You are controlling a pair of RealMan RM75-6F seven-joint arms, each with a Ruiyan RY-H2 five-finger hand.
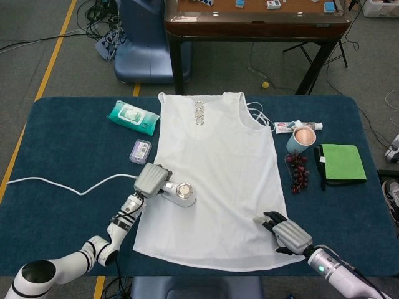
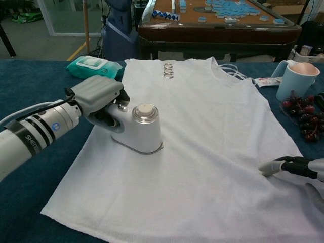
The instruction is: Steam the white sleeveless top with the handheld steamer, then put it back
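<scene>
On the table, the top lies flat; my left hand grips the steamer on its left side, mid-steaming, while my right hand presses the hem; next comes another sweep across

A dark blue counter carries the white sleeveless top, spread flat under both hands. Beyond the left hand lie a green wipes pack and a small packet. Beyond the right hand lie grapes, a cup and a green cloth.
</scene>
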